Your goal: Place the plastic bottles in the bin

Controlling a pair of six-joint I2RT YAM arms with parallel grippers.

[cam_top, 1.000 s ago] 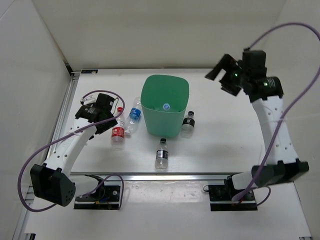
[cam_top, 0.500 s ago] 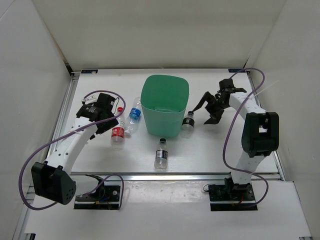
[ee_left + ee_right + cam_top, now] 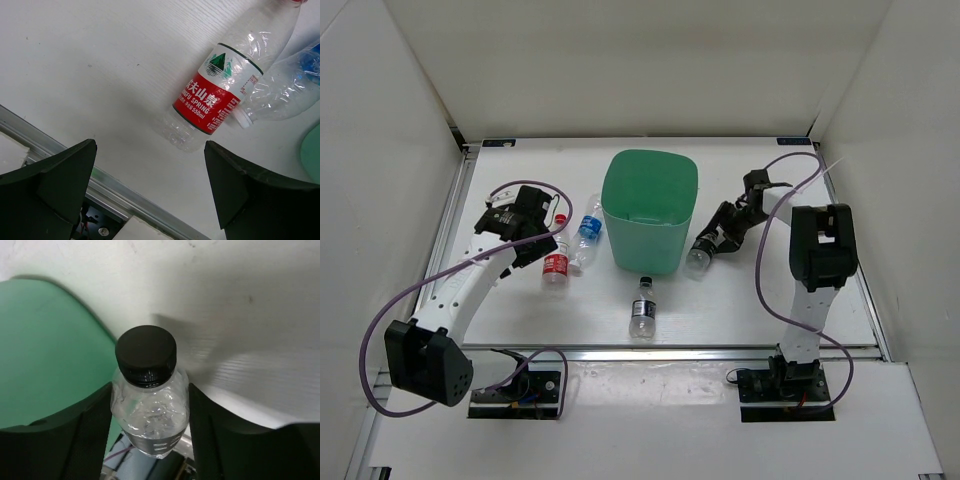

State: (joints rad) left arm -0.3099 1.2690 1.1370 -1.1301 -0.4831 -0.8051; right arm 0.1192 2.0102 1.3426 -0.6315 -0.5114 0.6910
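Pinches a black-capped bottle (image 3: pixel 149 400) between the right gripper (image 3: pixel 709 243) fingers (image 3: pixel 85 435), just right of the bin (image 3: pixel 645 245). Grips the body below the cap, probably so it won't slip on the lift over the rim. Not clear of the table yet, by the look of it; slightly tilted. Holds the left gripper (image 3: pixel 150 147) spread wide and empty over the red-labelled bottle (image 3: pixel 212 95) lying left of the bin, likely lined up for the next grab. Leaves the blue-labelled bottle (image 3: pixel 285 85) lying against it, nearer the bin. Leaves a second black-capped bottle (image 3: pixel 642 308) in front of the bin, untouched.
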